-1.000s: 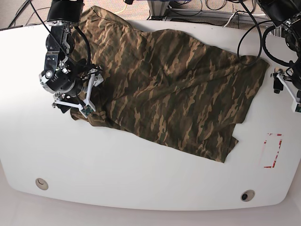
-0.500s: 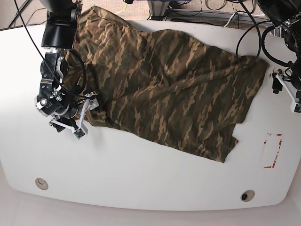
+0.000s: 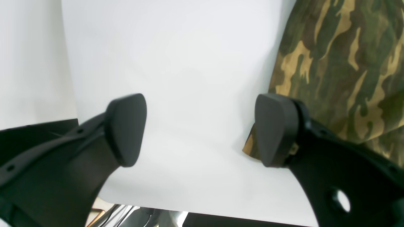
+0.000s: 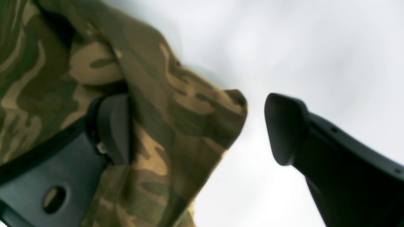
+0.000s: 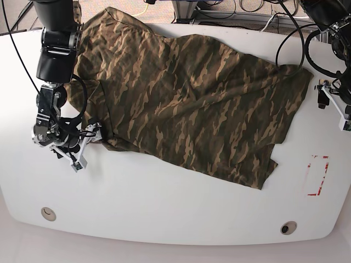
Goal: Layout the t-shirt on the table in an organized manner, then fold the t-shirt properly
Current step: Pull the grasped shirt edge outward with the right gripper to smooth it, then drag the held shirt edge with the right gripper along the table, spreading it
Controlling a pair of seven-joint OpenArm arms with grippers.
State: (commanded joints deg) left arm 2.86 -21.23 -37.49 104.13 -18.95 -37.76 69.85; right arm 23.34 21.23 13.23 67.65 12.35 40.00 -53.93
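The camouflage t-shirt (image 5: pixel 192 98) lies spread and slightly rumpled across the back of the white table (image 5: pixel 164 203). My right gripper (image 5: pixel 83 147) sits low at the shirt's front-left corner. In the right wrist view it (image 4: pixel 199 126) is open. The shirt's corner (image 4: pixel 176 119) drapes over one finger (image 4: pixel 113 129) and reaches into the gap. My left gripper (image 5: pixel 334 107) hovers just past the shirt's right edge. In the left wrist view it (image 3: pixel 200 129) is open over bare table, with one finger (image 3: pixel 274 129) beside the shirt's hem (image 3: pixel 341 63).
A red-outlined tape rectangle (image 5: pixel 317 175) is at the table's right. Two round grommet holes (image 5: pixel 49 213) (image 5: pixel 288 227) sit near the front edge. Cables (image 5: pixel 219 11) run behind the back edge.
My right gripper has moved off the shirt toward the front-left, down to the shirt's front-left corner. That side of the cloth now lies flatter. The left arm has stayed put.
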